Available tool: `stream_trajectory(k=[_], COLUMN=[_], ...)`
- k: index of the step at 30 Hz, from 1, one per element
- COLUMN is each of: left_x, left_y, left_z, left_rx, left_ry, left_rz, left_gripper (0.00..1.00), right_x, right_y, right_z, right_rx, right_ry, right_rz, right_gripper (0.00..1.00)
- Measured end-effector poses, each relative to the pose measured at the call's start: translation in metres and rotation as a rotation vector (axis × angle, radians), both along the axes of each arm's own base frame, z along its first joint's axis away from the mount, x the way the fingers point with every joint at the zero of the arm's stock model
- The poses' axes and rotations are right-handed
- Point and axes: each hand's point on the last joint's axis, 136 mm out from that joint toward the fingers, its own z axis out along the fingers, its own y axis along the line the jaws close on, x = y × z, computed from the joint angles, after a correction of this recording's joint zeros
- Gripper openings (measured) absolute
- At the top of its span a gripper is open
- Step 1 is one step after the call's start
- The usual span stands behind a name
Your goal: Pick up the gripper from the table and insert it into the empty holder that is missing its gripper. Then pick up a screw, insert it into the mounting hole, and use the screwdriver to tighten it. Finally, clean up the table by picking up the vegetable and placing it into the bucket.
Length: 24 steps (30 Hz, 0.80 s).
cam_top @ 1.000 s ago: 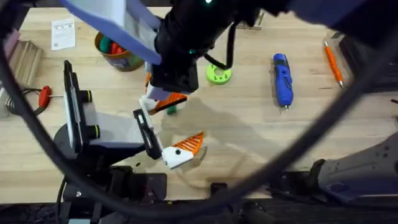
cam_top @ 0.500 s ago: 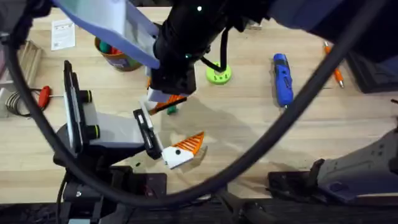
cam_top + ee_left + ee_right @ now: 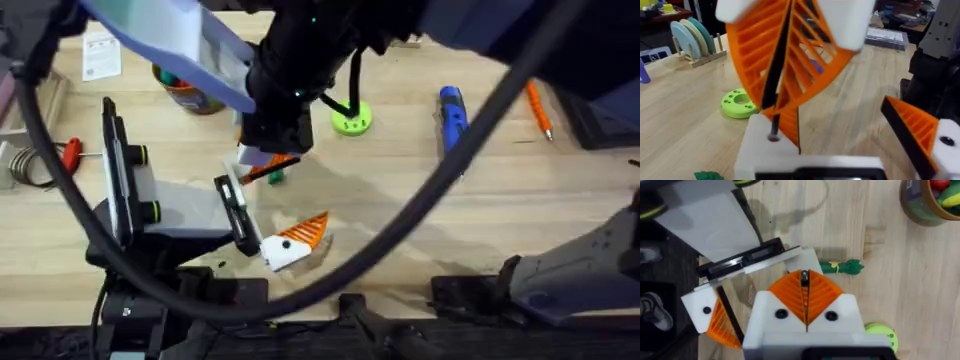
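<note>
My right gripper (image 3: 266, 160) reaches across the table and is shut on a small black screw (image 3: 804, 278). The screw's tip (image 3: 773, 136) sits over the white holder block (image 3: 760, 152) on the left arm's hand. An orange piece with a black edge (image 3: 790, 125), apparently the gripper, stands in that block. My left gripper (image 3: 840, 140) is open, its other orange finger (image 3: 300, 235) well apart. The green vegetable (image 3: 275, 177) lies just beyond the holder. The bucket (image 3: 185, 88) stands at the far left. The blue screwdriver (image 3: 452, 115) lies to the right, partly behind a cable.
A lime-green disc (image 3: 352, 120) lies near the right arm's wrist. A thin orange tool (image 3: 538, 105) is at the far right, and a red-handled tool (image 3: 70, 153) and a paper card (image 3: 100, 55) at the left. Thick black cables sweep across the overhead view.
The right arm and its cable shifted slightly; the cable now crosses part of the screwdriver. The right gripper stays shut over the holder. The left arm has not moved.
</note>
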Motion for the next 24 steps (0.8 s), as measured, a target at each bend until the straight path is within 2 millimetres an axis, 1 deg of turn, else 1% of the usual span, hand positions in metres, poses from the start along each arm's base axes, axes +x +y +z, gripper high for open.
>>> stream_trajectory(k=[7, 24], left_x=[0.0000, 0.0000], left_y=[0.0000, 0.0000], left_z=[0.0000, 0.0000], left_rx=[0.000, 0.000], left_ry=[0.000, 0.000], left_rz=[0.000, 0.000], left_gripper=[0.986, 0.986], right_x=[0.0007, 0.0004], right_y=[0.0010, 0.0006], right_z=[-0.0068, -0.0071], right_rx=[-0.015, -0.017], right_ry=[0.010, 0.011], right_rz=[0.000, 0.000], right_gripper=[0.006, 0.006])
